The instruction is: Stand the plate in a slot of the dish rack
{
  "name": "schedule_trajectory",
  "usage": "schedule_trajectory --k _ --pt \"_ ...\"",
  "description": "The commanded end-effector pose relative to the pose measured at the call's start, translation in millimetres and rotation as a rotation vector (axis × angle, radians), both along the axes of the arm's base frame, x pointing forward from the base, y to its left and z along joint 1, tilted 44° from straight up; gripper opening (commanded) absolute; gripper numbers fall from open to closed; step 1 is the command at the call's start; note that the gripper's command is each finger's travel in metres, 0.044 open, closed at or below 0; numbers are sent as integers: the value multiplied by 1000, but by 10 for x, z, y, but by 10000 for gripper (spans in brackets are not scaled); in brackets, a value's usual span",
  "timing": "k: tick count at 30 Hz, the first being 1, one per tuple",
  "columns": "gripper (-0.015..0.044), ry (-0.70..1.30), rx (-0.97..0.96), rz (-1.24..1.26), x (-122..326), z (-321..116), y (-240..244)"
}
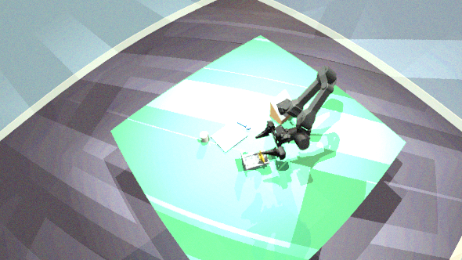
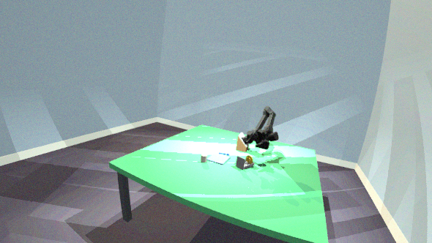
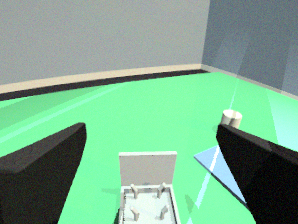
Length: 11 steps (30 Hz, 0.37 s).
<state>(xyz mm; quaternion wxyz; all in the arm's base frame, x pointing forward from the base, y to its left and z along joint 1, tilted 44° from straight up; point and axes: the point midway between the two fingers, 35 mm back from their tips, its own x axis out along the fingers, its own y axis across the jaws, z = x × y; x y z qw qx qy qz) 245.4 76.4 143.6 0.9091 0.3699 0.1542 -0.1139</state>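
Note:
The yellow plate (image 1: 261,157) (image 2: 249,159) stands roughly upright at the arm-side end of the dish rack (image 1: 254,167) (image 2: 241,162) (image 3: 147,167). In the top view it shows nearly edge-on; its lower edge between the rails is too small to make out. The plate is not visible in the wrist view, where the rack's tall end panel and several pegs show. My gripper (image 1: 259,145) (image 3: 153,129) is open with nothing between its fingers. It is above and on the arm side of the rack, one finger passing close over the plate in the top view.
A pale cup (image 1: 203,137) (image 2: 203,159) (image 3: 230,119) stands beyond a flat light-blue sheet (image 1: 229,137) (image 2: 218,159) (image 3: 212,157). A small blue item (image 1: 243,125) (image 2: 224,154) lies by the sheet. A brown and white block (image 1: 276,114) (image 2: 241,143) stands close beside the arm.

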Motion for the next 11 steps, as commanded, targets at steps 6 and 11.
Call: schedule_trajectory --k 6,11 --pt "400 95 -129 41 62 -19 -112" --pt "400 211 -246 76 130 -104 -201"
